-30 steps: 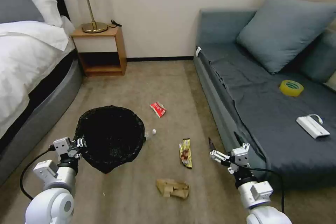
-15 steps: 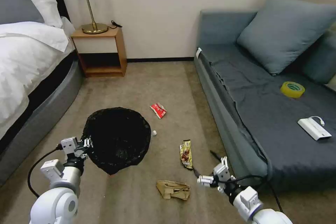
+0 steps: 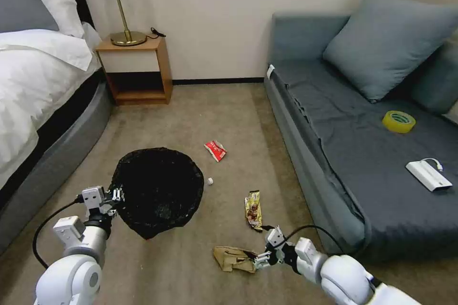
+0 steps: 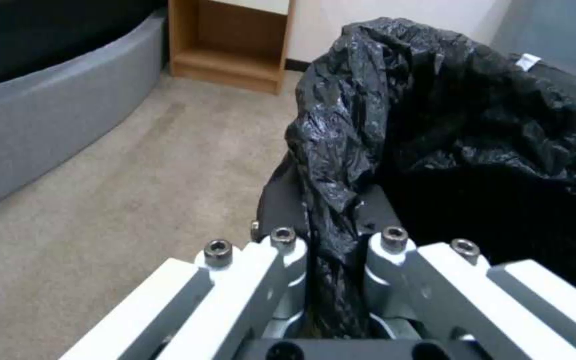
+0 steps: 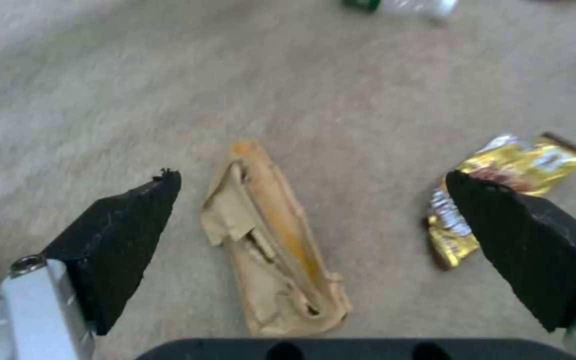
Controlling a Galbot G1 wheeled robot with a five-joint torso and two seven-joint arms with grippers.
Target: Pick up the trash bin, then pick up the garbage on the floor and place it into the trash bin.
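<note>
Trash bin (image 3: 160,190): lined with a crinkly black bag, held up off the carpet at the left, near the bed (image 3: 43,86).
Left tool (image 3: 116,196): pinched tight on the bin's near rim; the wrist view shows the black bag (image 4: 341,165) squeezed between its closed fingers (image 4: 281,260).
Bottle cap end (image 3: 209,181): small white piece peeking out just right of the bin.
Red wrapper (image 3: 215,149): flat on the carpet, beyond the bin toward the wall.
Yellow-brown wrapper (image 3: 253,208): lying lengthwise on the floor, between the bin and the sofa (image 3: 343,152).
Brown paper bag (image 3: 234,258): crumpled on the floor, nearest to the robot.
Right tool (image 3: 261,260): low over the carpet at the paper bag's right end, spread wide with nothing in it; its wrist view has the bag (image 5: 275,240) lying between the two black pads (image 5: 128,225).
Tape roll (image 3: 398,121): on the sofa seat, well apart.
</note>
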